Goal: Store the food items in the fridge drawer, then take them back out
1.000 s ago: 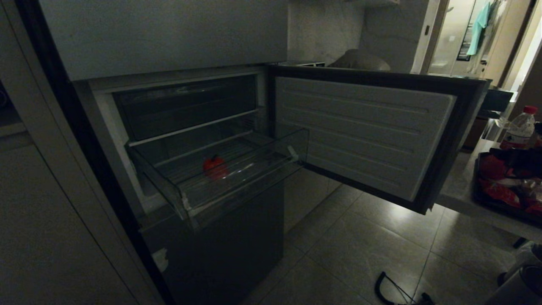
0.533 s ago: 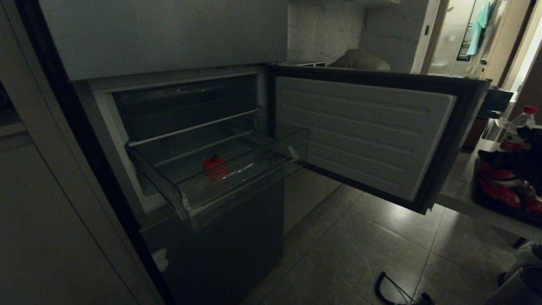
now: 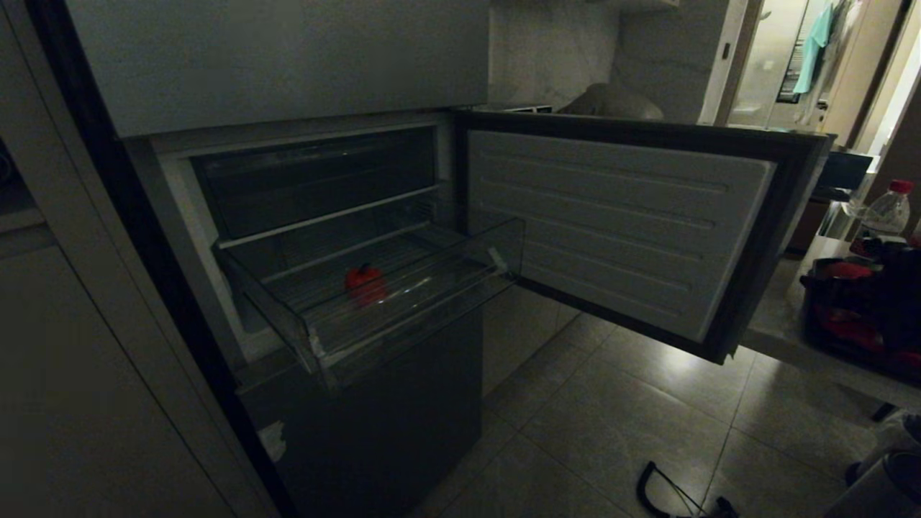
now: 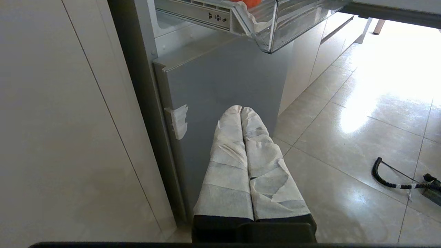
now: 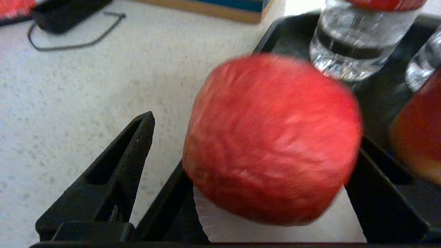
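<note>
The right gripper (image 5: 241,172), jaws spread wide, straddles a round red apple (image 5: 272,137) in a black tray (image 5: 389,193) far right of the clear plastic fridge drawer (image 3: 403,302); closing off-centre would probably roll it away.

No writing can be made out anywhere; the small marks on the drawer rail (image 4: 206,14) are illegible.

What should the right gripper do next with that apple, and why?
Probably ease forward and close on the apple. The right gripper stands wide open with the apple between its fingers, not yet clamped, over the black tray. One red item already lies in the open drawer, so this seems next. The left gripper hangs shut by the fridge.
</note>
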Robot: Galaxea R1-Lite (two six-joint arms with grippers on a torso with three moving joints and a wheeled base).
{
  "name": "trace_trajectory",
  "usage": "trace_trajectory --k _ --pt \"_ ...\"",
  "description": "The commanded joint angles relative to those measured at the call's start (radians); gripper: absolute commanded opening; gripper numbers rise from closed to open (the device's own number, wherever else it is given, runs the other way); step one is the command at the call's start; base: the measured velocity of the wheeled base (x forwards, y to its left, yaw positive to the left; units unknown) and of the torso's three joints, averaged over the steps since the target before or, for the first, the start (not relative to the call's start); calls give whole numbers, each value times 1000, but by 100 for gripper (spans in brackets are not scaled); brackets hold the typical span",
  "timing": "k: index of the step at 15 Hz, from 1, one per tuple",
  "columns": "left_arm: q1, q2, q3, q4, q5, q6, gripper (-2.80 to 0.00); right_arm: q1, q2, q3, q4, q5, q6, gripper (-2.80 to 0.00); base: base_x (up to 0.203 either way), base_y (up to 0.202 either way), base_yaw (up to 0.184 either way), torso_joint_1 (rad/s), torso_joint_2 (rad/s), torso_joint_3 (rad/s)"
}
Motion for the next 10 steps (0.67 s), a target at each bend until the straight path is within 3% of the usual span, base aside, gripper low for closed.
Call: trace_trajectory --k 1,10 --pt "0 2 0 0 0 0 -280 -1 11 -2 -6 2 0 -280 0 0 0 0 0 0" --pt "0 2 0 0 0 0 -280 1 -93 43 -6 2 6 -280 0 0 0 0 0 0"
